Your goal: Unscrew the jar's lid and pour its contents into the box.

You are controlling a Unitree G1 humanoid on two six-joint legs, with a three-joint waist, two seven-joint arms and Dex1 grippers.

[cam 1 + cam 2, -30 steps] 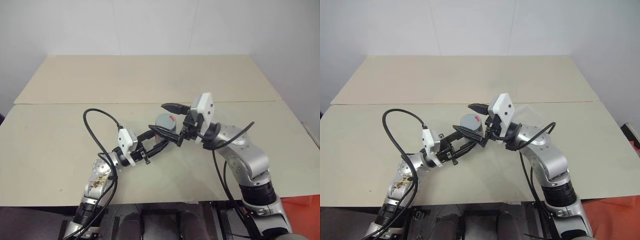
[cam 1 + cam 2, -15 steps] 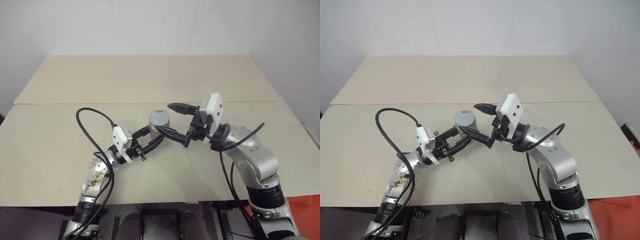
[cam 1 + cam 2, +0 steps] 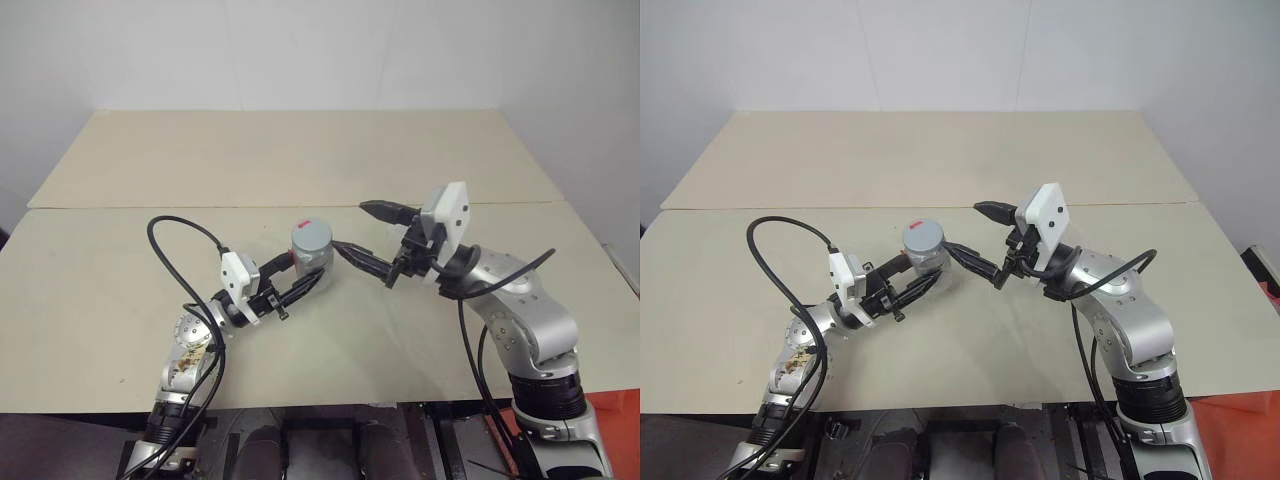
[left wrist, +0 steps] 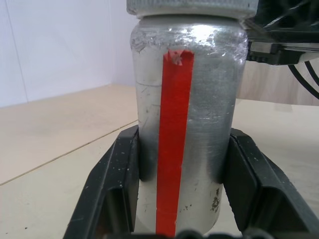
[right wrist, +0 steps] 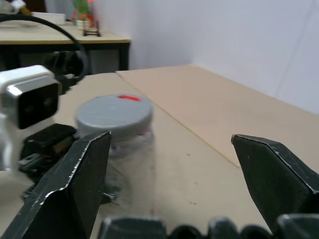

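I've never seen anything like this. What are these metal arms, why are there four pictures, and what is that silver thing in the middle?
You are looking at a humanoid robot's two arms over a beige table. Each arm ends in an end effector with two black fingers.

The two wide pictures come from cameras on the robot's head, looking down. The two close-ups come from small cameras on its wrists, looking along the fingers.

The left end effector is shut on the jar, a small silver cylinder with a red strip down its side, holding it upright. Its grey lid, which has a small red mark, is still on. The right end effector is open beside the lid, apart from it and holding nothing.
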